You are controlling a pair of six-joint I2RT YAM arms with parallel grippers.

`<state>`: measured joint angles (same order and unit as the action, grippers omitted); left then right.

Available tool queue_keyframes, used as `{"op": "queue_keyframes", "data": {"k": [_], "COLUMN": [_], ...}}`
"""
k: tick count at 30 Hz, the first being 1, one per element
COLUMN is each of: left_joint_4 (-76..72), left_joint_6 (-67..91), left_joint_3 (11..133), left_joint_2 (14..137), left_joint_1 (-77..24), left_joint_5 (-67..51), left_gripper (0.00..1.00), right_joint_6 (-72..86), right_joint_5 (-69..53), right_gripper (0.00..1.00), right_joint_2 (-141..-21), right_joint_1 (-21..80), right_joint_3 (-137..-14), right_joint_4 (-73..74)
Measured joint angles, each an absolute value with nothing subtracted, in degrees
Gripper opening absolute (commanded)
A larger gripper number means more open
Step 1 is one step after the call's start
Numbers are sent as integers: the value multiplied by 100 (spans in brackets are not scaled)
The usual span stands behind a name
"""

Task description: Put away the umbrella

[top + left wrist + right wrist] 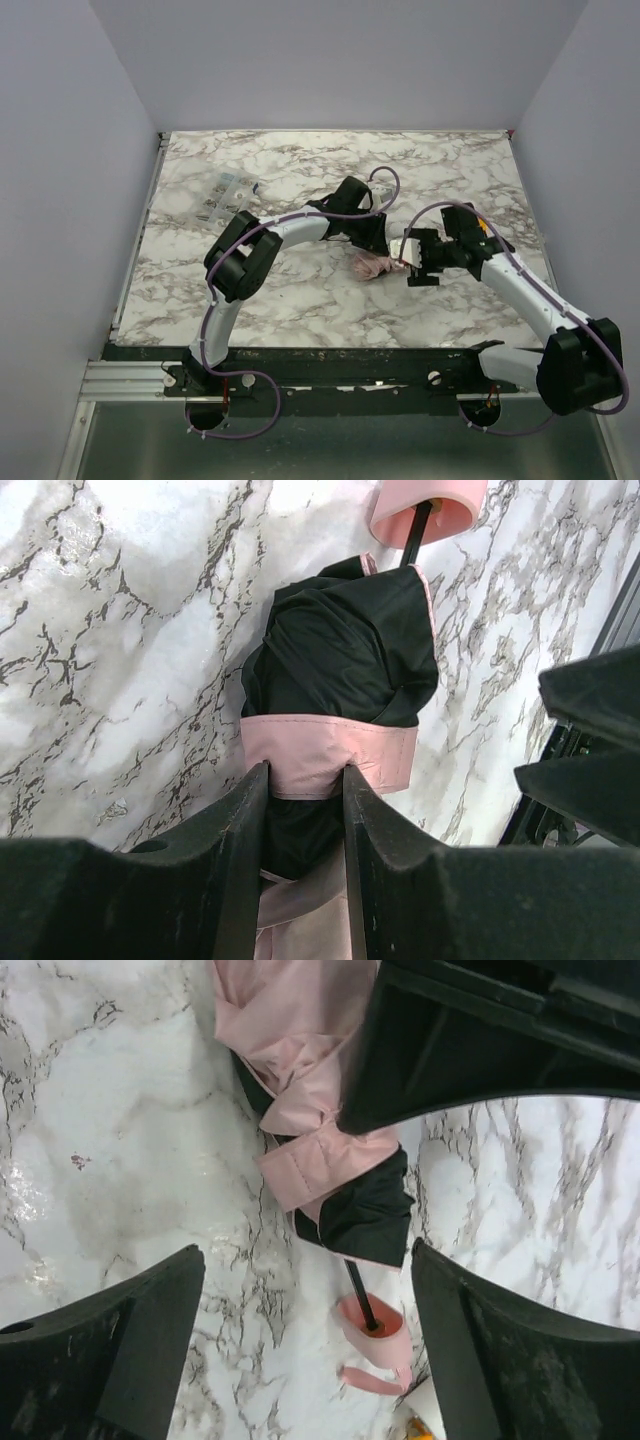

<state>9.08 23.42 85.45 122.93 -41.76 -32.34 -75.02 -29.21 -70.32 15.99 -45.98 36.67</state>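
Note:
The umbrella (374, 266) lies folded on the marble table (300, 300) between my two grippers. In the left wrist view its dark bundled fabric (345, 650) is wrapped by a pink band (330, 758), and the thin dark shaft runs up to the small pink handle (425, 510). My left gripper (305, 780) is shut on the umbrella's fabric just below the band. My right gripper (310, 1350) stands wide open over the pink handle (372, 1328) and its strap (375, 1378), touching neither. The pink canopy (290, 1040) lies beyond it, partly hidden by the left gripper (480, 1040).
A clear plastic packet (225, 195) lies at the back left of the table. A small orange object (420, 1428) shows at the bottom edge of the right wrist view, near the handle. Pale walls close in the table on three sides.

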Motion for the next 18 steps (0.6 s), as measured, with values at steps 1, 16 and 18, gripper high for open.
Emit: {"op": "queue_keyframes", "data": {"k": [1, 16, 18], "left_joint_4": [921, 1111, 1120], "left_joint_6": [2338, 2279, 2268], "left_joint_3": [8552, 8696, 8702], "left_joint_2": [12296, 12355, 12357], "left_joint_1": [-4176, -4176, -4176], "left_joint_5": [-3236, -3260, -3260], "left_gripper": [28, 29, 29], "right_joint_6": [-7599, -8099, -8097], "right_joint_5": [-2980, -3540, -3647], "right_gripper": [88, 64, 62], "right_joint_2": [-6888, -6556, -6558], "right_joint_1": [1594, 1594, 1594], "right_joint_3": [-4445, -2646, -2646], "right_joint_4": [3420, 961, 897]}}
